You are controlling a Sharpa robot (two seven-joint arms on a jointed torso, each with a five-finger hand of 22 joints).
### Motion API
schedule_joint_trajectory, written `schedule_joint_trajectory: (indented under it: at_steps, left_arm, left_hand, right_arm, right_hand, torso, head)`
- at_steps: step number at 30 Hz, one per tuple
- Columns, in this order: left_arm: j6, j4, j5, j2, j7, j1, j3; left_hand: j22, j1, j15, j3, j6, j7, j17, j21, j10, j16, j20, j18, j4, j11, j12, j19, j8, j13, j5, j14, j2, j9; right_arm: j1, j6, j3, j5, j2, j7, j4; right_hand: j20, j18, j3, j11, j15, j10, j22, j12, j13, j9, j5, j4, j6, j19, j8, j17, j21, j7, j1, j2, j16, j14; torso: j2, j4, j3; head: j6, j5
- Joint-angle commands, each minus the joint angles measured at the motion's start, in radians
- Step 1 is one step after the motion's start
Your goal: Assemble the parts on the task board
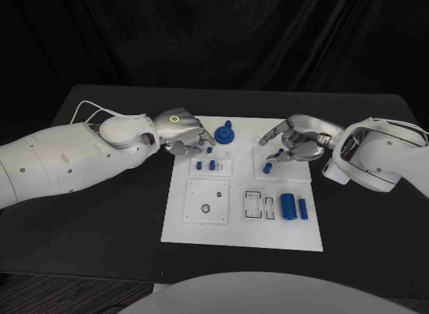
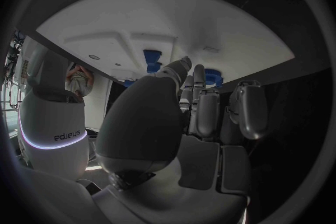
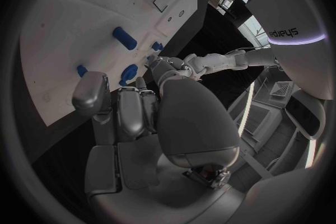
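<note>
black counter (image 1: 101, 235) is lying nearest the camera, carrying the white board (image 1: 235, 229) at its middle. left robot hand (image 1: 182, 134) is moving at the board's far left corner beside a blue round part (image 1: 226, 135); whether it is grasping anything, i cannot tell. right robot hand (image 1: 291, 140) is hovering released over the far right, well above a small blue peg (image 1: 267, 168). a blue cylinder (image 1: 288, 206) is lying on the board's near right.

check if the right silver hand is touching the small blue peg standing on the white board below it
No: in the head view the right hand hovers well above the blue peg, and its fingertips do not touch it.
</note>
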Motion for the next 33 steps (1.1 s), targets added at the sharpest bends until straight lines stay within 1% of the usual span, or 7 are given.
schedule_joint_trajectory:
  at_steps: [1, 9, 11, 15, 18, 22, 33]
  left_arm:
    - [-0.045, -0.001, 0.046, -0.028, -0.02, 0.005, 0.001]
    - [0.033, -0.011, 0.545, -0.111, 0.122, 0.055, 0.001]
    - [0.088, -0.008, 0.725, -0.133, 0.196, 0.063, 0.001]
    - [0.204, 0.015, 1.07, -0.169, 0.33, 0.071, 0.001]
    - [0.295, 0.046, 1.304, -0.19, 0.378, 0.069, 0.001]
    - [0.392, 0.077, 1.52, -0.204, 0.387, 0.058, 0.0]
    - [0.48, 0.132, 1.743, -0.227, 0.411, 0.033, 0.0]
  left_hand:
    - [0.142, -0.023, 0.001, -0.014, -0.008, -0.009, -0.102, -0.114, -0.04, -0.085, 0.004, 0.04, 0.01, -0.011, -0.021, -0.085, 0.007, -0.001, -0.034, -0.091, -0.006, -0.001]
    - [0.0, -0.007, 0.051, -0.035, -0.044, 0.011, -0.489, -0.703, -0.205, -0.546, 0.02, 0.117, 0.031, 0.019, -0.022, -0.577, 0.005, 0.03, -0.061, -0.584, -0.011, -0.004]
    - [-0.034, -0.031, 0.064, -0.084, -0.072, 0.036, -0.558, -0.836, -0.353, -0.712, 0.008, 0.112, 0.056, 0.007, -0.034, -0.771, 0.004, 0.025, -0.055, -0.788, 0.0, -0.007]
    - [-0.232, -0.144, 0.029, -0.287, -0.107, 0.029, -0.859, -1.141, -0.587, -1.162, 0.011, 0.119, 0.145, -0.026, -0.134, -1.031, 0.003, -0.126, -0.08, -1.072, 0.008, -0.012]
    - [-0.514, -0.263, 0.01, -0.436, -0.377, -0.037, -1.213, -1.242, -0.885, -1.37, -0.003, 0.122, 0.146, -0.098, -0.319, -1.217, -0.017, -0.363, -0.067, -1.348, 0.023, -0.065]
    - [-0.857, -0.309, 0.018, -0.464, -0.566, -0.072, -1.276, -1.254, -0.96, -1.383, -0.016, 0.128, 0.151, -0.135, -0.367, -1.336, -0.03, -0.441, -0.102, -1.38, -0.006, -0.095]
    - [-1.117, -0.402, 0.011, -0.418, -0.653, -0.09, -1.276, -1.27, -0.975, -1.383, -0.04, 0.128, 0.15, -0.146, -0.375, -1.363, -0.035, -0.457, -0.115, -1.38, 0.075, -0.1]
  right_arm:
    - [0.006, -0.04, 0.001, -0.005, -0.012, -0.004, 0.011]
    - [0.095, -0.133, 0.001, -0.092, -0.046, 0.013, 0.017]
    - [0.116, -0.159, 0.001, -0.188, -0.059, 0.003, 0.018]
    - [0.139, -0.169, 0.001, -0.414, -0.074, -0.041, 0.016]
    - [0.143, -0.118, 0.001, -0.551, -0.07, -0.082, 0.007]
    - [0.135, -0.048, 0.0, -0.651, -0.06, -0.12, -0.004]
    - [0.09, 0.044, 0.0, -0.74, -0.036, -0.137, -0.033]
  right_hand:
    - [0.006, 0.013, 0.0, 0.008, 0.008, -0.001, 0.131, -0.006, -0.004, -0.002, 0.013, 0.005, 0.01, -0.003, 0.006, -0.004, -0.015, -0.002, 0.011, 0.003, -0.009, 0.026]
    - [0.012, 0.022, 0.013, 0.019, 0.017, -0.046, 0.116, -0.051, -0.063, -0.011, 0.075, 0.005, 0.043, -0.02, 0.016, -0.051, -0.079, 0.003, 0.029, 0.001, -0.046, 0.013]
    - [0.023, 0.034, 0.052, 0.033, 0.031, -0.379, 0.097, -0.381, -0.446, -0.017, 0.114, 0.003, 0.061, -0.056, 0.019, -0.092, -0.167, 0.014, 0.055, -0.015, -0.083, -0.015]
    - [0.041, 0.05, 0.114, 0.052, 0.049, -0.575, 0.072, -0.718, -0.69, -0.035, 0.095, 0.041, 0.063, -0.115, 0.006, -0.179, -0.293, 0.023, 0.051, -0.055, -0.156, -0.073]
    - [0.056, 0.061, 0.131, 0.095, 0.061, -0.684, 0.062, -0.927, -0.841, -0.045, 0.045, 0.047, 0.052, -0.147, -0.012, -0.221, -0.36, 0.0, 0.061, -0.089, -0.187, -0.111]
    - [0.057, 0.065, 0.104, 0.094, 0.059, -0.711, 0.056, -0.99, -0.899, -0.049, 0.0, 0.057, 0.053, -0.158, -0.02, -0.242, -0.395, 0.001, 0.054, -0.094, -0.201, -0.126]
    - [0.058, 0.061, 0.044, 0.1, 0.062, -0.648, 0.062, -1.066, -1.011, -0.066, -0.026, 0.085, 0.072, -0.132, -0.034, -0.241, -0.394, 0.003, 0.079, -0.082, -0.188, -0.116]
  torso:
    - [-0.001, 0.0008, -0.0004]
    - [0.0, 0.0001, -0.0022]
    - [0.0, 0.0001, -0.0024]
    - [0.001, -0.0014, -0.0029]
    - [0.0, 0.0035, -0.0014]
    - [0.0, 0.0097, -0.0029]
    - [0.007, 0.0201, -0.014]
  head:
    - [0.0, -0.001]
    - [0.0, 0.008]
    - [0.0, 0.012]
    - [0.0, 0.016]
    - [0.0, 0.012]
    - [0.0, 0.006]
    - [0.0, -0.016]
